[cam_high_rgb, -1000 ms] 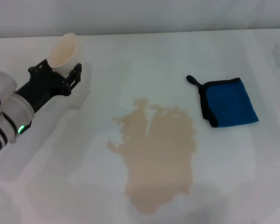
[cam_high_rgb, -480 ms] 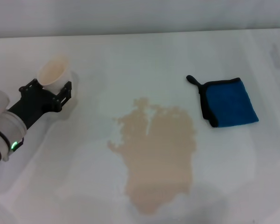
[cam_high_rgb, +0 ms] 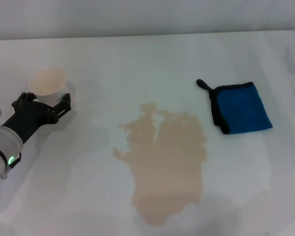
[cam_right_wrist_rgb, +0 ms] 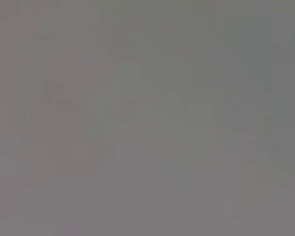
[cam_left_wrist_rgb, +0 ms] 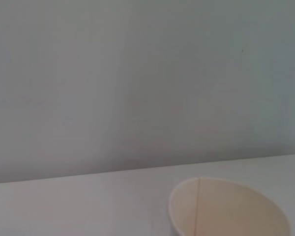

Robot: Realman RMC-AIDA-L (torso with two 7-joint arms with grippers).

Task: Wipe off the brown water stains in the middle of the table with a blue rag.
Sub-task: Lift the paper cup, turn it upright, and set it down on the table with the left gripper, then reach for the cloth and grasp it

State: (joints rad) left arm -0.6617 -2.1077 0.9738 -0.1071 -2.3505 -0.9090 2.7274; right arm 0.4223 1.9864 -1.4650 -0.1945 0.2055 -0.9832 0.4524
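With your left gripper (cam_high_rgb: 42, 101) letting go of the upright paper cup (cam_high_rgb: 48, 81) at the table's (cam_high_rgb: 147, 54) left, fetch the blue rag (cam_high_rgb: 242, 108) lying right of the brown water stains (cam_high_rgb: 166, 164); right gripper unseen.

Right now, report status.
Left gripper letting go of paper cup, far left. Right gripper not in view. Blue rag untouched beside brown water stains. Nothing blocking.

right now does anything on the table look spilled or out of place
Yes: a tan puddle with ragged edges spreads across the middle of the table. The blue rag lies dry to its right, apart from it. The left gripper is letting go of an upright paper cup.
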